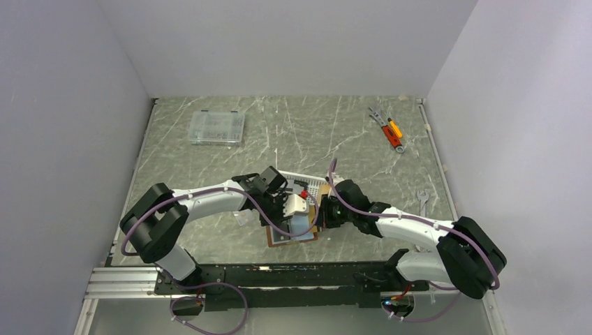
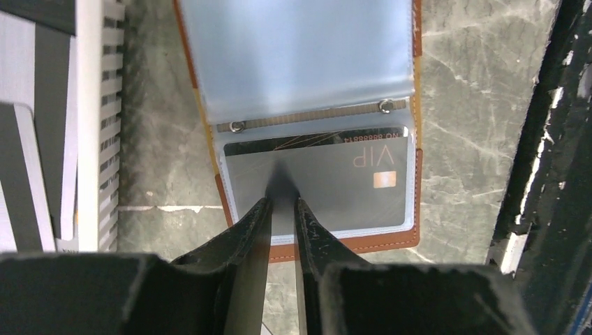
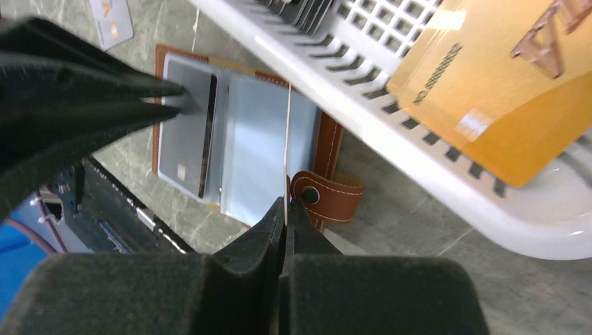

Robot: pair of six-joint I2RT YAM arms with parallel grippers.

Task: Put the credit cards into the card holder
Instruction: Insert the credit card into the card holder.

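Observation:
The brown card holder [image 1: 281, 242] lies open near the table's front edge, its pale blue sleeves [image 2: 300, 56] facing up. A dark grey VIP credit card [image 2: 335, 188] sits in its lower sleeve. My left gripper [image 2: 283, 202] stands over that card's near edge, jaws only a narrow gap apart, nothing between them. My right gripper [image 3: 285, 202] is shut on the edge of a clear sleeve page, held upright beside the snap tab [image 3: 328, 195]. An orange-gold credit card [image 3: 489, 91] and striped cards [image 2: 28, 174] lie in the white basket [image 3: 419, 167].
The white slotted basket [image 1: 307, 185] stands just behind the holder, close to both grippers. Another pale card [image 3: 112, 21] lies on the table. A clear compartment box [image 1: 217, 127] is at the back left, hand tools [image 1: 389, 130] at the back right, a wrench [image 1: 422, 199] on the right.

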